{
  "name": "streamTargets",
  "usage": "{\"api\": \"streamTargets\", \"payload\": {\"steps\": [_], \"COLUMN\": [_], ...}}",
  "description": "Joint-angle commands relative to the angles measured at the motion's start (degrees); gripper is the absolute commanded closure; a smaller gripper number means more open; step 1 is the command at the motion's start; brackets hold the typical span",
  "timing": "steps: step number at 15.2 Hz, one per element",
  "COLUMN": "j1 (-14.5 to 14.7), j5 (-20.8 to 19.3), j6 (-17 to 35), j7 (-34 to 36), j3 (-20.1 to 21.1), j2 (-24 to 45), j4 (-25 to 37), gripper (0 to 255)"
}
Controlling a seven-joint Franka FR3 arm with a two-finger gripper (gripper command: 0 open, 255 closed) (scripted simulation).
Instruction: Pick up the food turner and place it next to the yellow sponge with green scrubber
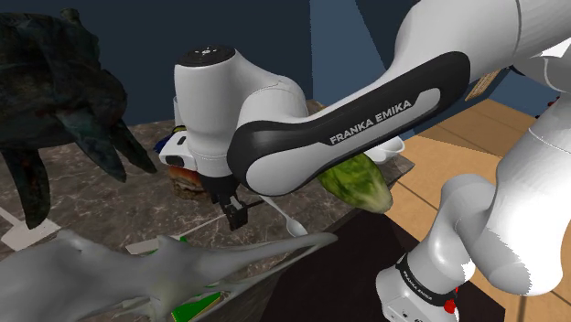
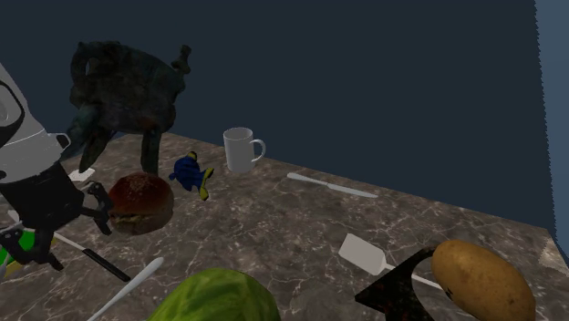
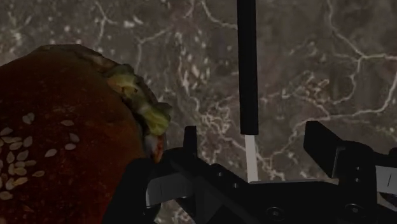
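A white flat-headed food turner (image 2: 363, 251) lies on the dark marble counter (image 2: 274, 219), its handle running under a black object (image 2: 401, 294) beside a potato (image 2: 481, 278). My gripper (image 2: 64, 239) hangs far from it, at the second exterior view's left, next to a burger (image 2: 140, 202). In the wrist view my gripper (image 3: 254, 143) is open, its fingers (image 3: 189, 141) astride a thin utensil with a black handle (image 3: 247, 70) and white shaft, not touching it. A green and yellow sponge (image 2: 25, 243) peeks out behind the gripper (image 1: 236, 212). A green patch of the sponge (image 1: 199, 306) shows behind a grey figure.
Around the gripper lie a white spoon (image 2: 128, 287), a lettuce head (image 2: 214, 296) and the burger (image 3: 70, 140). Farther back stand a white mug (image 2: 241, 149), a blue toy (image 2: 190, 170), a white knife (image 2: 333, 186) and a dark figure (image 2: 123, 87). The grey figure (image 1: 165, 274) fills the shoulder view's foreground.
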Motion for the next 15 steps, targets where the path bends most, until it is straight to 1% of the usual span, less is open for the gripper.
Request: {"api": "streamTargets", "payload": {"steps": [1,3,7,15], "j1": [-0.03,-0.03,0.28,0.28], "j5": [-0.02,-0.02,0.98,0.98], "j6": [0.02,0.03,-7.04,-7.03], "j7": [0.00,0.00,-0.63,-0.63], "j3": [-0.04,-0.03,0.36,0.36], "j2": [0.02,0.03,-2.61,-2.60], "j4": [0.00,0.01,4.47,4.47], "gripper": [0,0,0,0]}}
